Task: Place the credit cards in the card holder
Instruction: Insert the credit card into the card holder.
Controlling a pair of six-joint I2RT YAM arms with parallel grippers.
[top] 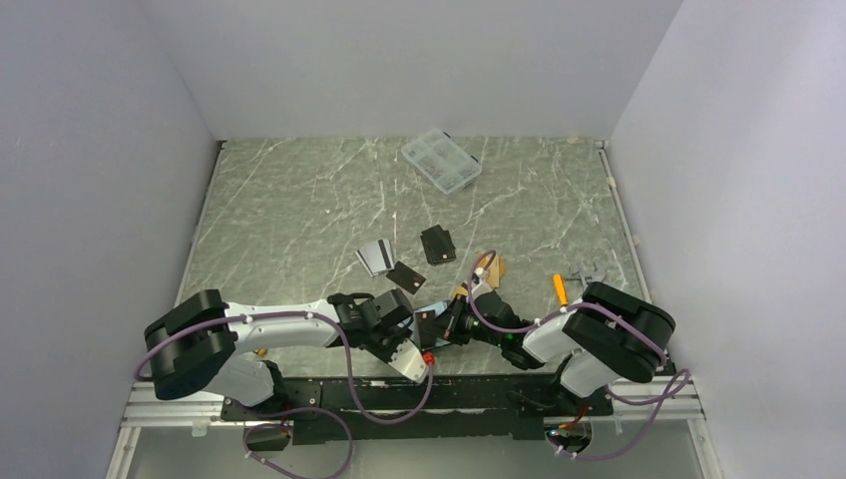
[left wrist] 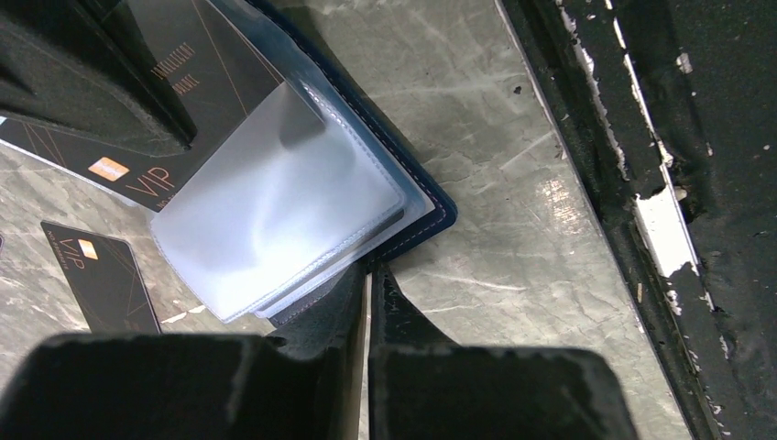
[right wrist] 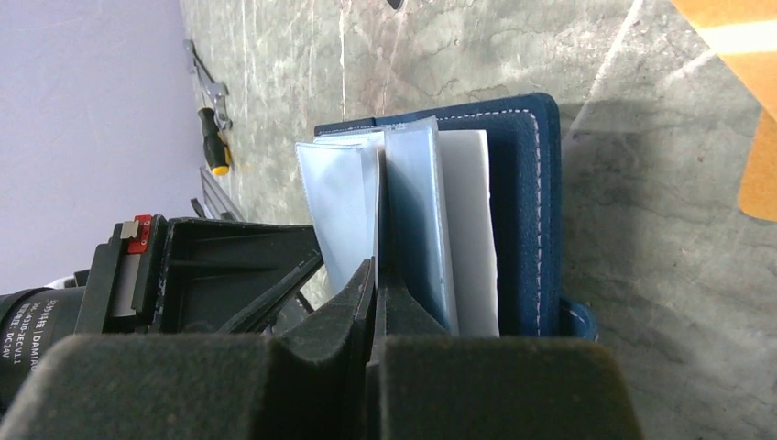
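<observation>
Left wrist alone shows right gripper (right wrist: 376,275) pinching black VIP credit card (left wrist: 151,179) under milky sleeve (left wrist: 275,211) of unfolded navy-blue card holder (left wrist: 442,209); left gripper (left wrist: 367,286) almost pressed together

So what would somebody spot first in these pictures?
Probably the blue card holder, lying open near the front edge of the table with its clear pockets fanned out. Both arms huddle over it, and the right fingers pinch a black card in one pocket while the left fingers close at its edge. Behind it a silver card and black cards lie loose, and a clear box sits far back.
</observation>
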